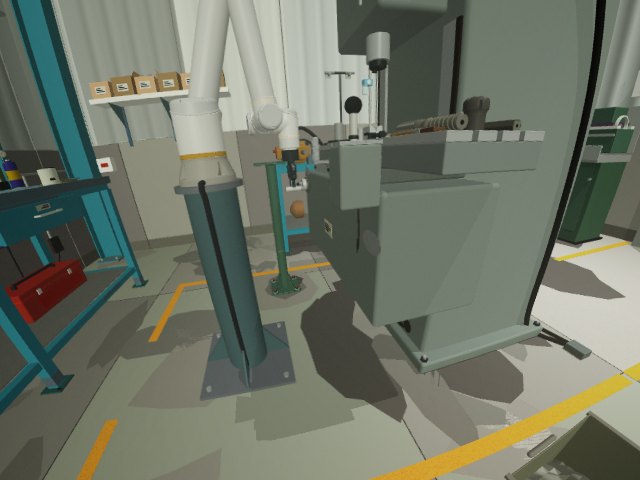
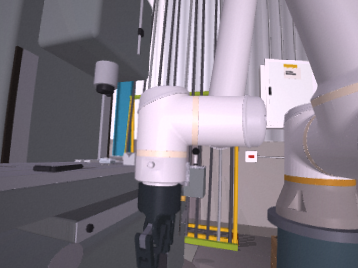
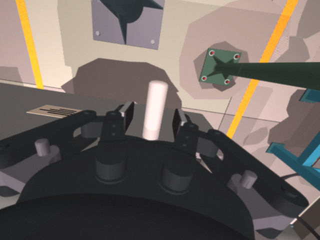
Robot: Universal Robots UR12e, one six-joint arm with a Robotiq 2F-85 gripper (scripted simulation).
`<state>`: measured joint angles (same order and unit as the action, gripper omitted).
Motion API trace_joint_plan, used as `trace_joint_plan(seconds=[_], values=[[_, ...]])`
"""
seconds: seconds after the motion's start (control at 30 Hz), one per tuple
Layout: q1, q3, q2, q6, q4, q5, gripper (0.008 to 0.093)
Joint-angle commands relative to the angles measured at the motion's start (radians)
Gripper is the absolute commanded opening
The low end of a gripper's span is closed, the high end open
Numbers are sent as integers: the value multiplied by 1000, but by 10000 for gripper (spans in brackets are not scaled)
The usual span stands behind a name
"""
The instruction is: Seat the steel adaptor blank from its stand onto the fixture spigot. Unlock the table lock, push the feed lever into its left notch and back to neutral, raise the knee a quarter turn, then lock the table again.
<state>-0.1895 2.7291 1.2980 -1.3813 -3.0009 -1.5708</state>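
Note:
My gripper (image 3: 153, 116) points down at the left end of the milling machine, open around a white cylindrical handle (image 3: 154, 108) that juts from the machine's side, and it holds nothing. From the side camera the gripper (image 1: 292, 180) hangs beside the green stand (image 1: 280, 227), just above a white handle and a brown ball knob (image 1: 297, 208). A black ball-topped lever (image 1: 353, 106) stands on the table's left end. On the table top the dark steel adaptor blank (image 1: 476, 109) stands by a fixture with a ribbed shaft (image 1: 439, 123).
The grey milling machine body (image 1: 439, 206) fills the right. My arm's pedestal (image 1: 227, 279) stands on a floor plate at the centre. A blue workbench (image 1: 46, 206) with a red toolbox (image 1: 44, 289) is on the left, and a green cabinet (image 1: 594, 191) far right.

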Motion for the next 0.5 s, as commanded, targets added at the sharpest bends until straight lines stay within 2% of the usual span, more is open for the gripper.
trace_joint_plan(seconds=[0.0,0.13,0.23,0.47], values=[[0,-1,21,0,19,0,550],[0,-7,95,0,99,0,550],[0,-10,130,0,137,0,550],[0,-11,143,0,153,0,530]])
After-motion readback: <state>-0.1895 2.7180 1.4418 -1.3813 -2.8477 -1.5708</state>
